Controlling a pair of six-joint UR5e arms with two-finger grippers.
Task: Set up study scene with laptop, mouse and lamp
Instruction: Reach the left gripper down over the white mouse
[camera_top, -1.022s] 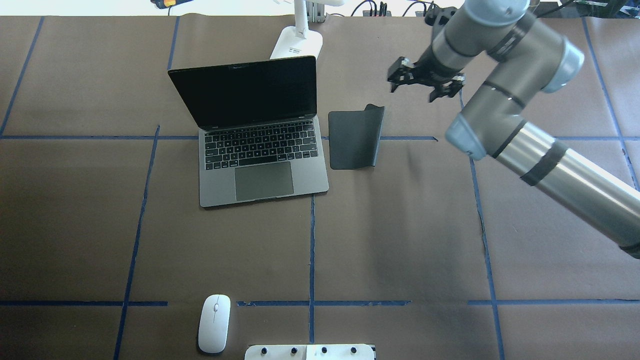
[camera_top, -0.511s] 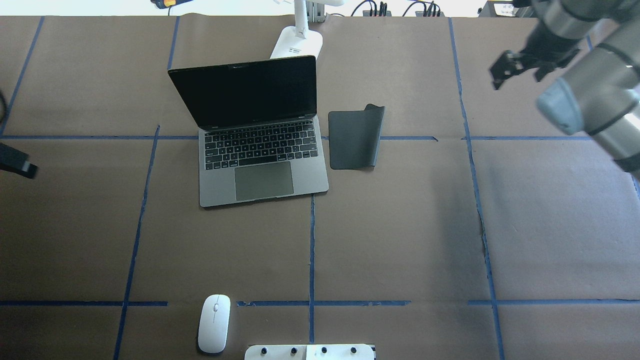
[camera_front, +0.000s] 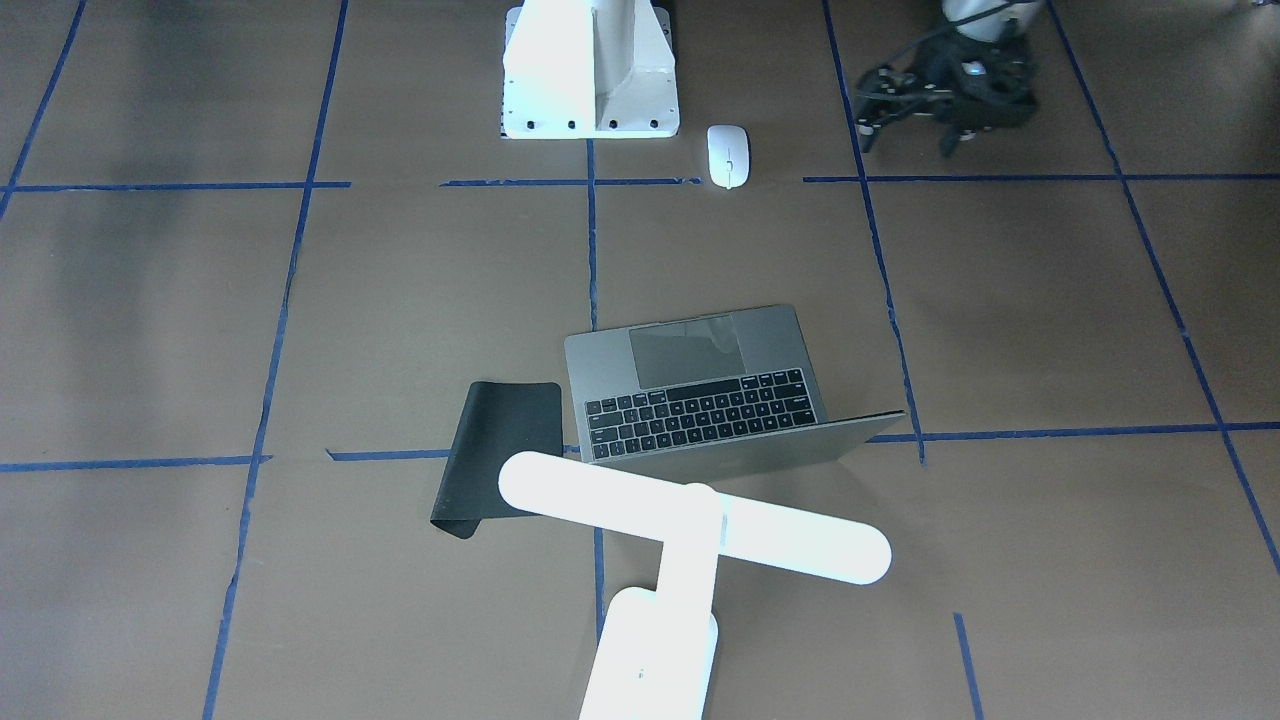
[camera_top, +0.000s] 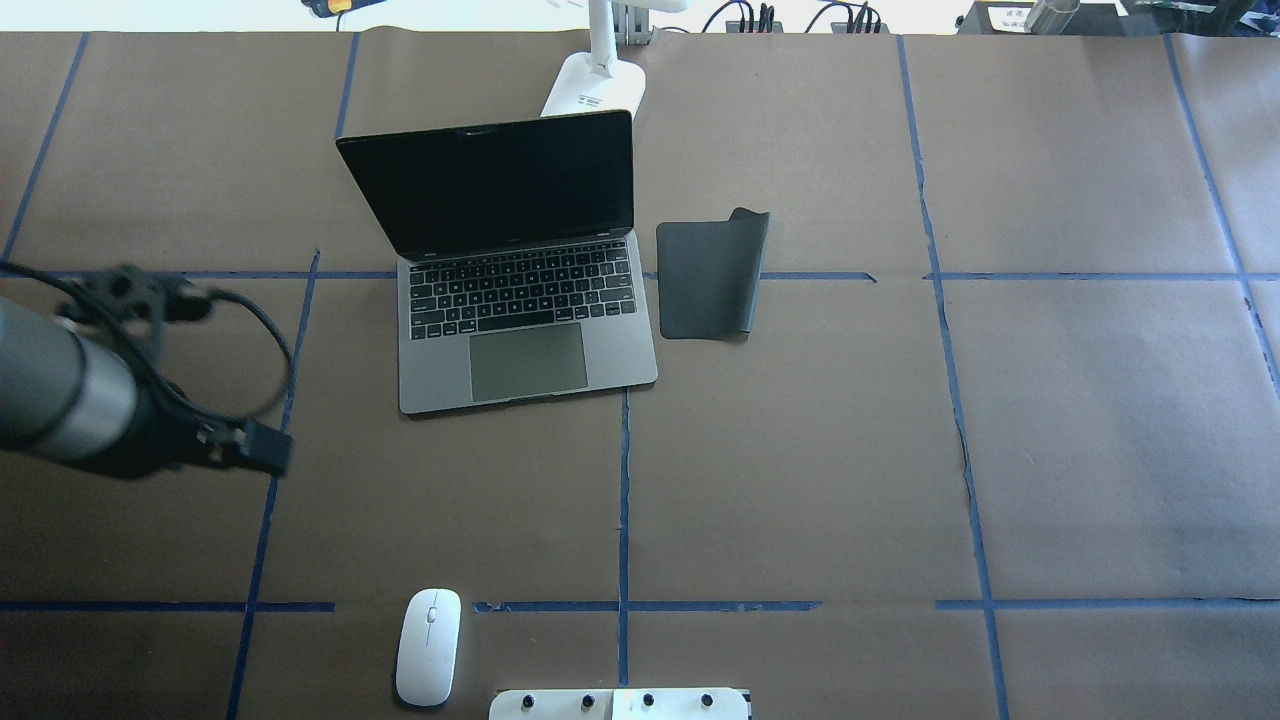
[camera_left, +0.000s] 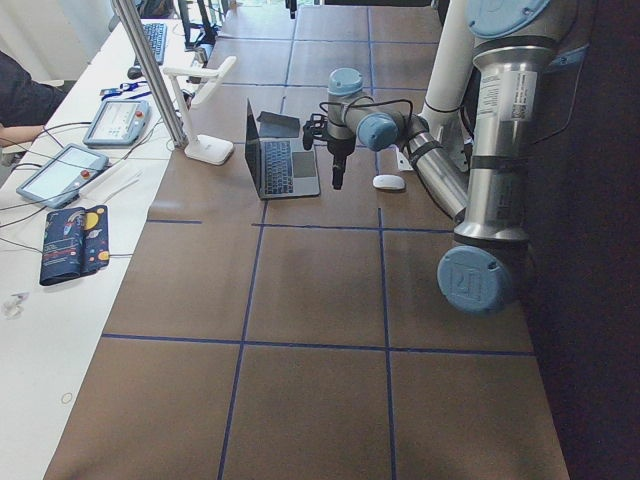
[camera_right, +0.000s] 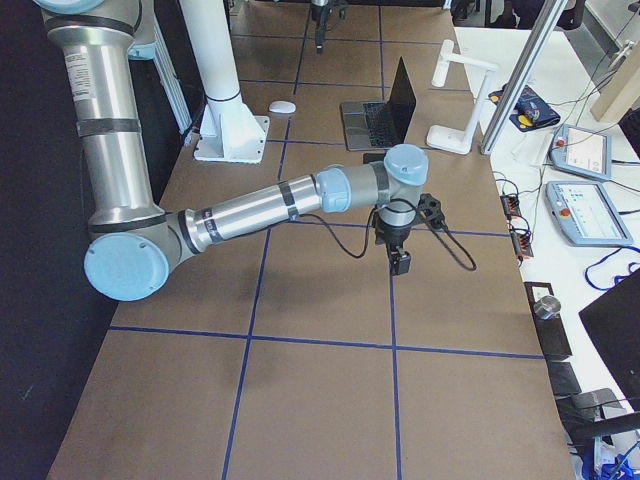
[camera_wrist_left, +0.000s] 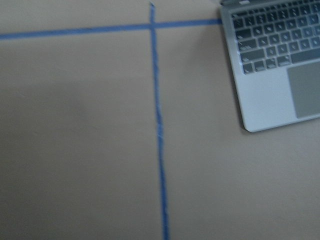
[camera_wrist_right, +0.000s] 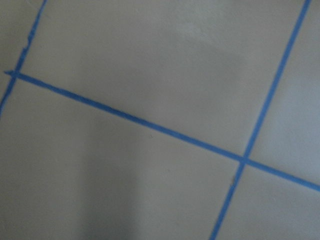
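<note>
The open grey laptop sits at the table's middle, screen dark; its front left corner shows in the left wrist view. The white mouse lies near the front edge, beside the pedestal. The white lamp stands behind the laptop. My left gripper hangs over bare table left of the laptop, empty, its fingers apart. My right gripper shows only in the exterior right view, over bare table, and it is open.
A black mat lies right of the laptop, one corner curled up. The white pedestal stands at the robot's side by the mouse. Blue tape lines grid the brown table. Tablets and cables lie along the far bench.
My right arm has swung away to the right and out of the overhead view. My left arm has come in from the left edge towards the laptop.
</note>
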